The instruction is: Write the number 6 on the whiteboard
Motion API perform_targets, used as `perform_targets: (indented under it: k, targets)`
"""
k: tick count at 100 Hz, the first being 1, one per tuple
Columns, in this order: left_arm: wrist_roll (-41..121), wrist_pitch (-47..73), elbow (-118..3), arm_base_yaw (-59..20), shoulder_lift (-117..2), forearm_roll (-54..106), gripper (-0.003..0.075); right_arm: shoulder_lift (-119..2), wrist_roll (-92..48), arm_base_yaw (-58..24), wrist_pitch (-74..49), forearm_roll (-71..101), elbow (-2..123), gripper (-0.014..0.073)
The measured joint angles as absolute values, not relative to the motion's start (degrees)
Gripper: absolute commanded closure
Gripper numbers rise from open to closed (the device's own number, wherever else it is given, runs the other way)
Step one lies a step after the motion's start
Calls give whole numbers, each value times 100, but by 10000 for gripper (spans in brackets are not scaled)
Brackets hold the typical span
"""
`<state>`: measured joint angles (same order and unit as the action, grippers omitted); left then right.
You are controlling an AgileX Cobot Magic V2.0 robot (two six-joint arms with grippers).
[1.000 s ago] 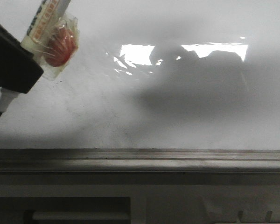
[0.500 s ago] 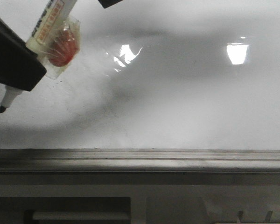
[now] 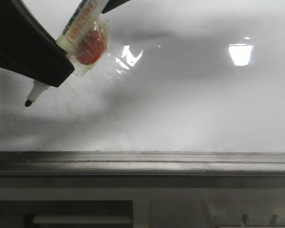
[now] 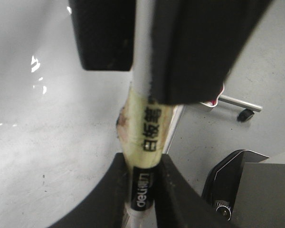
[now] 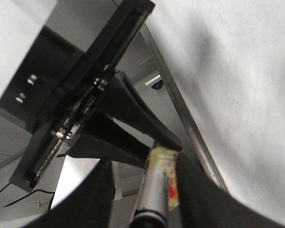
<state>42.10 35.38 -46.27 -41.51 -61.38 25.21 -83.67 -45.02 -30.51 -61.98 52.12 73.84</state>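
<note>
Left: the left gripper (image 3: 47, 78), black and blocky, has its fingers clamped on a marker (image 3: 78, 26) whose dark tip (image 3: 28, 102) points down-left near the whiteboard (image 3: 190, 109); whether the tip touches the board cannot be told. The marker's white barrel carries a yellowed label and a crinkled clear wrapper over a red patch. In its wrist view the right gripper (image 5: 147, 190) closes its fingers around the barrel's upper end. Centre to right: the glossy board, faintly smudged, shows no stroke; the number 6 is apparently unstarted. Below runs a grey metal rail (image 3: 180, 159).
</note>
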Motion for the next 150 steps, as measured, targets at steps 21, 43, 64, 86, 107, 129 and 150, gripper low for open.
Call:
perform_targets:
  k: [21, 43, 64, 86, 107, 129, 150]
  targets:
    - [4212, 3538, -4627, -4151, -6138, 2512, 740, -8367, -4502, -3051, -6179, 4969, 7384, 657]
    - [4212, 3538, -4627, -4151, -6138, 2512, 665, -8367, -4502, -3051, -6179, 4933, 7398, 651]
    - [4212, 3483, -4627, -4106, -6116, 2540, 243, -8367, -4502, -3051, -6191, 4867, 7398, 637]
    - [4126, 3459, -4627, -3393, -5570, 2975, 196, -7752, -4502, -3051, -5715, 4652, 7092, 637]
    - [4115, 3252, -4332, -2400, -4492, 3618, 209, -6478, -4571, -3051, -5099, 4469, 6048, 638]
    - [4105, 2549, -3564, -1717, -3367, 4205, 209, -5410, -4584, -3051, -3656, 4471, 4909, 637]
    - [4105, 2243, -3233, -1571, -2856, 4371, 209, -4995, -4584, -3051, -2330, 4471, 4297, 637]
